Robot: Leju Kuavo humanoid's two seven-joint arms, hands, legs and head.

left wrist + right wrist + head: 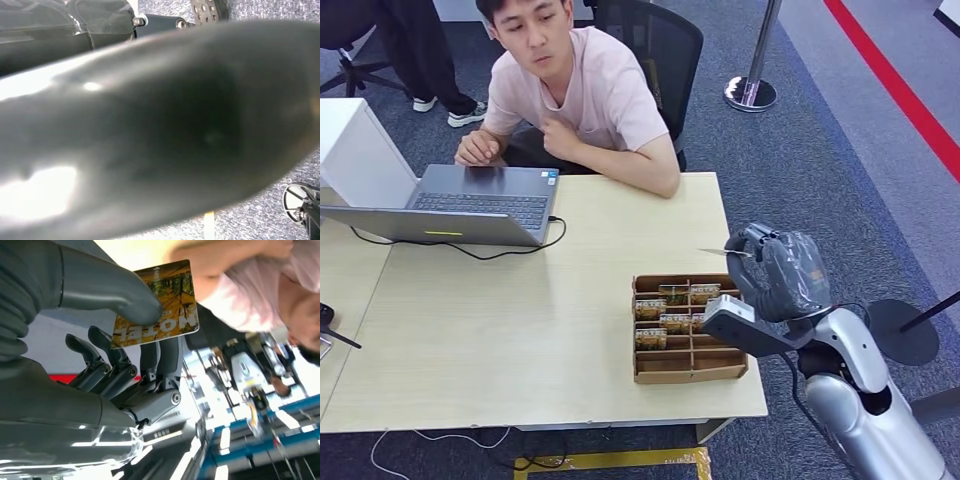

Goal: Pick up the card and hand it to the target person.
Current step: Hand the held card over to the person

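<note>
1. Now: right hand (765, 262) is raised at the table's (546, 310) right edge, above and just beyond the cardboard tray (687, 371), pinching the card (724, 252) between thumb and fingers.
2. Head view shows the card edge-on, a thin sliver pointing left toward the person (580, 95); its face is unreadable there.
3. Right wrist view: card (158, 302) has a yellow-leaf print and the word MOTEL; the thumb (113, 290) covers one corner, and the fingers (158, 360) sit behind it.
4. Tray compartments hold more cards (675, 308), too small to make out; the forearm hides the tray's right end.
5. Person sits at the far side, leaning on the table beside an open laptop (471, 205); top of the head is cut off.
6. Left wrist view is a dark blur; left hand's state cannot be told.
</note>
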